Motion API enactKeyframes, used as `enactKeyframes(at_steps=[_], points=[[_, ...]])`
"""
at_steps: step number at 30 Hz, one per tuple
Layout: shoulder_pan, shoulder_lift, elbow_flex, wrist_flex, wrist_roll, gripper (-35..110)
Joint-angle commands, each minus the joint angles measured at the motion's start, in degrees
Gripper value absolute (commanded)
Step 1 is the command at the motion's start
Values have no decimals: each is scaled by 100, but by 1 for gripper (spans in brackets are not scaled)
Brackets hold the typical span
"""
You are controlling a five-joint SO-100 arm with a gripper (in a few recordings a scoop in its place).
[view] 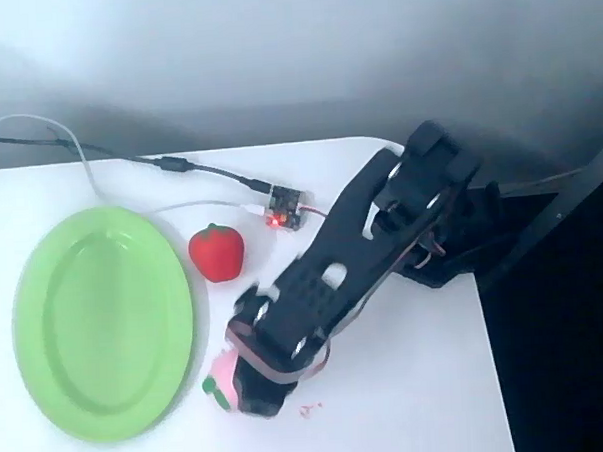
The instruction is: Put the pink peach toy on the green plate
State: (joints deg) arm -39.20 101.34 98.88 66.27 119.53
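Overhead, the black arm (pixel 358 254) reached from its base at the right edge of the white desk (pixel 408 381) down and to the left, ending low in the picture. Its pincer (pixel 251 396) was over the peach (pixel 222 375), which was just beside the lower right rim of the plate (pixel 104 323). Only the left part of the peach was visible: pale pink flesh, with a green leaf facing the plate. The rest was hidden under the black pincer body. Whether the pincer was open, closed, or gripping the peach could not be told, since its fingers were blurred and merged with the dark housing.

The plate, light green and oval with a raised rim, lay at the left of the desk and held nothing. A red strawberry (pixel 217 252) with a green top stood just off the plate's upper right rim, apart from the peach and from the arm. Behind it, a small circuit board (pixel 284 209) with a red light lay on the desk, joined to a black cable (pixel 169 164) and a white cable (pixel 78 156) running to the left edge.
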Motion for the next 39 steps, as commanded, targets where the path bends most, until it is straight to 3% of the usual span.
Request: enactKeyframes(at_steps=[1, 8, 12, 18, 25, 32, 33, 37, 39], points=[[466, 1380, 53, 308, -26, 0], [1942, 1459, -79, -1011, -1204, 0], [2250, 105, -738, -1802, -1775, 0], [2347, -2153, -2522, -1811, -3146, 0], [2566, -3243, -3023, -2470, -3612, 0], [2672, -3604, -3375, -2452, -3604, 0], [2689, -3604, -3340, -2452, -3577, 2], [2689, -3604, -3393, -2470, -3182, 47], [2689, -3595, -3401, -2470, -3173, 48]])
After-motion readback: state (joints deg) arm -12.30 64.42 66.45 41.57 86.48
